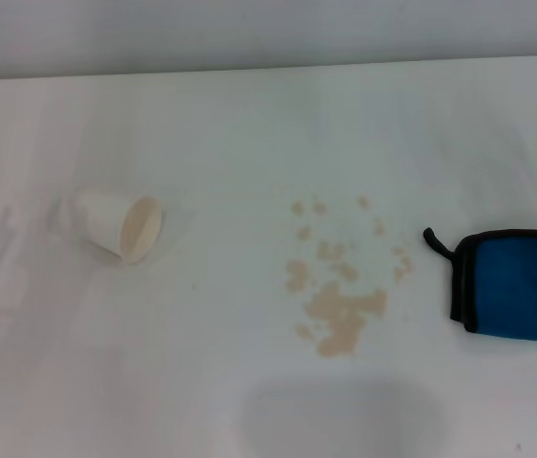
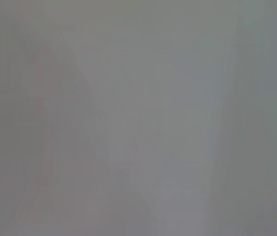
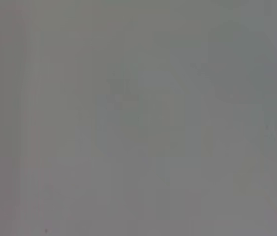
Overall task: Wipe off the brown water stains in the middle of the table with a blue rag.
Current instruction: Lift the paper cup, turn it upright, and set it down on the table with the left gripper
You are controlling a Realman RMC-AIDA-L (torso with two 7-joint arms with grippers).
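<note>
In the head view the brown water stains point(image 1: 337, 286) spread over the middle of the white table point(image 1: 249, 134) as tan splotches and droplets, with one larger blotch at the near side. The blue rag point(image 1: 518, 284) lies folded flat at the right edge of the view, to the right of the stains, with its black trim and loop tab pointing toward them. Neither gripper nor arm appears in the head view. Both wrist views show only a plain grey field with nothing recognisable.
A white paper cup point(image 1: 118, 224) with a beige inside lies on its side at the left of the table, its mouth facing the stains. The table's far edge point(image 1: 268, 67) runs across the top of the head view.
</note>
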